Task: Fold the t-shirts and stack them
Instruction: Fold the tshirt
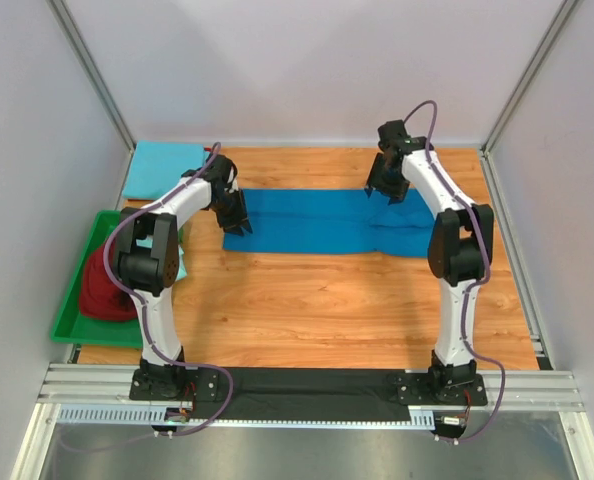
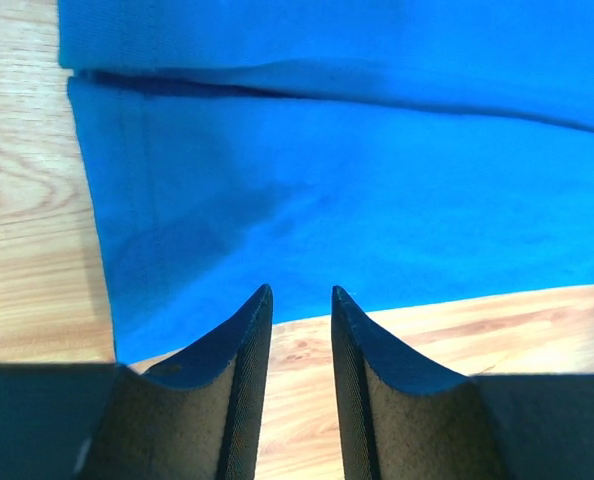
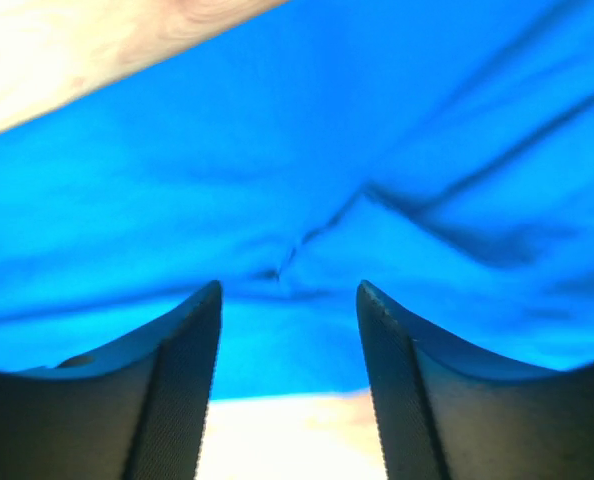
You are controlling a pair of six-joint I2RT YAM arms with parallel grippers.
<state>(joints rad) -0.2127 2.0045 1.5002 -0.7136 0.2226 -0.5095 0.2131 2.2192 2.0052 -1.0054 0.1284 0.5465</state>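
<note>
The royal blue t-shirt [image 1: 327, 222] lies in a long folded band across the desk [image 1: 307, 310]. My left fingers [image 2: 247, 390] and right fingers [image 3: 182, 390] stand apart, empty, one near each end. Next, I judge, I must pinch one end and fold it across.

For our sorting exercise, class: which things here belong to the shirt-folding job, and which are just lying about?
Part of the job: royal blue t-shirt; sky blue t-shirt; red t-shirt heap.
Just lying about: green tray; wooden table.
</note>
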